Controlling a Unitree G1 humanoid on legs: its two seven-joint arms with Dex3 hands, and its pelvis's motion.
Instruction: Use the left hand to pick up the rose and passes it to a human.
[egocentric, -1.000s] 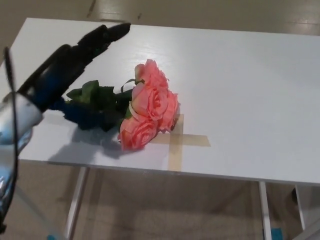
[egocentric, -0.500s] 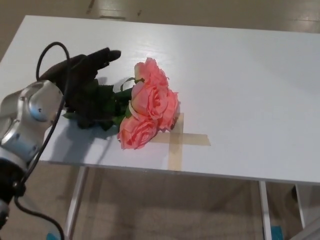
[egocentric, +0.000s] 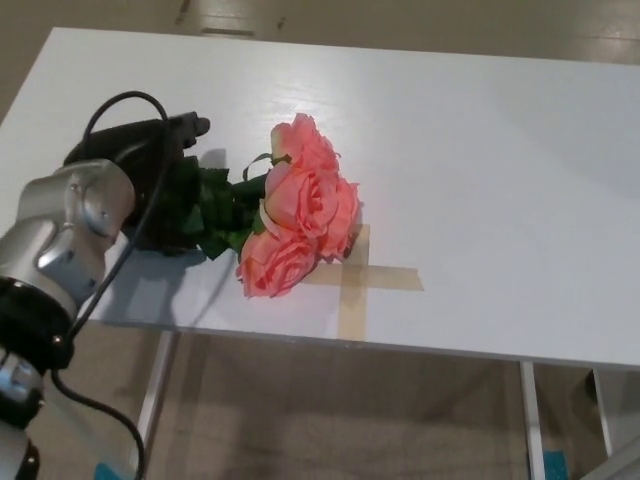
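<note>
— Since a second ago my left hand (egocentric: 150, 170) has come down from above the table (egocentric: 500, 150) and settled over the leafy end of the rose (egocentric: 300, 215); the blooms themselves haven't shifted.

— Have you got hold of it?

— From the head view, the only one I have, I can't tell. My hand lies over the green stems, one finger pointing toward the flowers, but my own wrist hides whether the fingers are closed round anything.

— What could go wrong?

— If I lift with only leaves caught, the bunch could slip out or swing head-down, since the blooms look like the heavy end. It also lies near the front edge of the table, so a nudge could push it off.

— How does it look?

— Several salmon-pink blooms clustered together, dark green leaves behind them, lying flat with the heads touching a cross of tan tape (egocentric: 360, 282).

— Your right hand?

— Not in sight.
</note>
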